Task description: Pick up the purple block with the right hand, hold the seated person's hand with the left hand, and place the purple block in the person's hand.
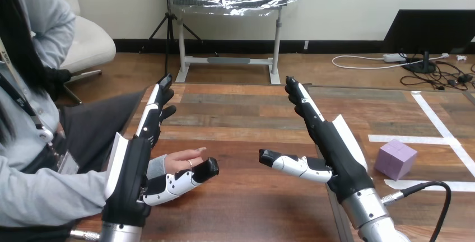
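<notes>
The left hand [134,163] hovered open beside the person's hand [182,159], the right hand [336,152] open near the purple block [396,159] at the desk's [241,113] right edge.

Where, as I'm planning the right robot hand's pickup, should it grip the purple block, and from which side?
Probably by two opposite upright faces, thumb on one, fingers on the other. The purple block is a cube lying flat on the table, nothing touching it. The open right robot hand stands to its left, so come over from that side and down.

The head view looks forward and down across the table [241,119].
</notes>
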`<action>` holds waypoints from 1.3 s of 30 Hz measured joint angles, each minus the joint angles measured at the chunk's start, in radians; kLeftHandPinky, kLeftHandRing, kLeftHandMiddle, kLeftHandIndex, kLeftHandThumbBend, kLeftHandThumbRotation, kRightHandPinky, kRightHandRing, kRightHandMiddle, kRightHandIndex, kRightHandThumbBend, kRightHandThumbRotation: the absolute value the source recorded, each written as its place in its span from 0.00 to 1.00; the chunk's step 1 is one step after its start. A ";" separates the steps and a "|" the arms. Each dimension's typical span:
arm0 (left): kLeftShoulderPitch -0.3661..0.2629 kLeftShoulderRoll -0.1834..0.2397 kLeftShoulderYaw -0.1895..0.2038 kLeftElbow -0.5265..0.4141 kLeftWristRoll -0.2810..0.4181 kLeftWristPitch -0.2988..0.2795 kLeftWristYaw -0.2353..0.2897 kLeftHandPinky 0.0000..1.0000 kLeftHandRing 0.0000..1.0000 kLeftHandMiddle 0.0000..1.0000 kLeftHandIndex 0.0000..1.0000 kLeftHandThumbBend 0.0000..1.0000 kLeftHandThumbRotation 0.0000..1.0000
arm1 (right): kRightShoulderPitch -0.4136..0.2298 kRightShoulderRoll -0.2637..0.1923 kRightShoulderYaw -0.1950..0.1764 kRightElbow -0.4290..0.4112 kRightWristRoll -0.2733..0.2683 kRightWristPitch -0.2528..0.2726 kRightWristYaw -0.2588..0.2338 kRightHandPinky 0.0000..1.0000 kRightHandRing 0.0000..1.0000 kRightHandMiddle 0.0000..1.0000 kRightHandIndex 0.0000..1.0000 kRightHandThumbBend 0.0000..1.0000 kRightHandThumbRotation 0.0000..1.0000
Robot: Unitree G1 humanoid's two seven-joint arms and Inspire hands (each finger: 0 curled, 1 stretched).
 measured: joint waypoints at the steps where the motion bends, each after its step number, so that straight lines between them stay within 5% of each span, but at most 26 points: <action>1: 0.000 -0.001 0.000 0.000 -0.002 0.000 -0.003 0.88 0.95 0.97 0.96 1.00 0.60 | 0.000 -0.001 0.000 0.000 -0.006 0.000 -0.005 0.96 0.98 0.96 0.99 1.00 0.55; 19: -0.001 -0.001 0.004 0.001 -0.008 0.000 -0.007 0.88 0.95 0.97 0.96 1.00 0.61 | -0.025 -0.023 -0.014 -0.005 -0.054 0.023 -0.053 0.94 0.99 0.95 0.99 1.00 0.56; 39: -0.003 -0.001 0.007 0.011 -0.014 0.000 -0.014 0.87 0.94 0.97 0.96 1.00 0.60 | -0.072 -0.101 -0.072 -0.157 -0.060 0.163 -0.068 0.88 0.97 0.95 0.97 1.00 0.51</action>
